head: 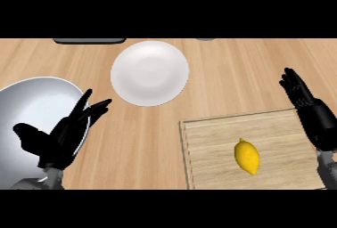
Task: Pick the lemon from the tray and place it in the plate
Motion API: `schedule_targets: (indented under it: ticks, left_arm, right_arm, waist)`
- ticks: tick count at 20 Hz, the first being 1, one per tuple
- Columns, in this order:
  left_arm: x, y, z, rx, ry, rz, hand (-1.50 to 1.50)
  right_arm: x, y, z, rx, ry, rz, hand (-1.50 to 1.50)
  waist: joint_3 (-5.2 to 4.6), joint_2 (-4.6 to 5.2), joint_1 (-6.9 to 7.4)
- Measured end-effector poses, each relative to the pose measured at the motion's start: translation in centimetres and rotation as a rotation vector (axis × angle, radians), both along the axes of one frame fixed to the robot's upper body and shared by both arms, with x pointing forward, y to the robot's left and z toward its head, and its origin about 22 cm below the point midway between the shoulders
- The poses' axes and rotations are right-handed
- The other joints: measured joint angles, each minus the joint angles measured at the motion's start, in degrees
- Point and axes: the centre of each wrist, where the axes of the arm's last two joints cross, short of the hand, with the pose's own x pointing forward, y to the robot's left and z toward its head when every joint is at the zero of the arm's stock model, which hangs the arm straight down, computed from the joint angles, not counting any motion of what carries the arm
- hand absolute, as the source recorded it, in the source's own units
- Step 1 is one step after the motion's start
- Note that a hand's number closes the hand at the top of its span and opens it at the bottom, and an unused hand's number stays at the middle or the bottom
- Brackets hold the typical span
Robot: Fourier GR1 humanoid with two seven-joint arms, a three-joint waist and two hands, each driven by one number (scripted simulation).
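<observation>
A yellow lemon [247,156] lies on the wooden tray [211,151] at the lower right of the counter. A white plate [150,72] sits at the top centre, apart from the tray. My right hand [308,109] stands open at the right edge, fingers straight and pointing up, just right of the tray and clear of the lemon. At the lower left my left hand [63,133] rests open with fingers spread, in front of a grey bowl.
A large grey bowl [30,104] fills the left edge, partly behind my left hand. A dark flat object [89,40] lies at the counter's far edge, top left. Bare wooden counter runs between plate and tray.
</observation>
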Motion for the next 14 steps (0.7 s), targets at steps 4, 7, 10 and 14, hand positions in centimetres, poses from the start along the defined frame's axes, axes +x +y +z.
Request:
schedule_targets:
  ticks: [4, 7, 10, 14]
  left_arm:
    - [1.5, 1.0, 0.3, 0.088, -0.061, 0.004, 0.00]
    - [2.5, 1.7, 1.2, 0.181, -0.116, 0.021, 0.00]
    - [2.9, 2.1, 1.2, 0.232, -0.131, 0.025, 0.00]
    - [3.8, 2.1, 0.8, 0.269, -0.144, 0.056, 0.00]
  right_arm:
    - [0.6, 3.9, 1.3, 0.075, 0.022, -0.034, -1.50]
    - [1.1, 6.6, 2.1, 0.030, 0.007, -0.030, 1.50]
    - [0.9, 6.4, 2.1, -0.295, -0.013, -0.023, -1.50]
    - [-2.0, 11.5, -1.4, -0.246, 0.058, -0.105, -1.50]
  waist:
    - [1.03, -0.18, 0.87]
    - [0.76, -0.44, 1.94]
    - [0.61, -0.55, 2.11]
    - [1.24, -0.47, 1.15]
